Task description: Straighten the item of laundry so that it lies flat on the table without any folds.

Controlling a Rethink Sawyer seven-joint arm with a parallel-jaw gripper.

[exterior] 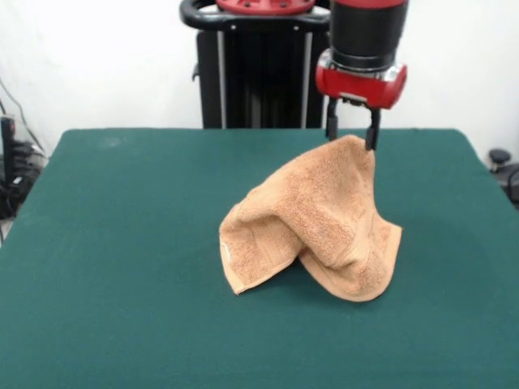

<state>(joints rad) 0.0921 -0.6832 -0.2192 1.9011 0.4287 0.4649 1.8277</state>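
The light orange-tan terry towel (316,223) lies crumpled on the dark green table (122,243). Its top corner is free of my gripper (353,139), which comes down from the red and black arm at the top right of centre. The gripper is open. The towel's lower edges rest on the table, folded and draped, with a small white tag (226,253) at the left lower edge.
The robot's black pedestal (251,73) stands behind the table's far edge. Dark cables and gear (12,170) lie beyond the left edge, and a dark object (504,166) shows beyond the right edge.
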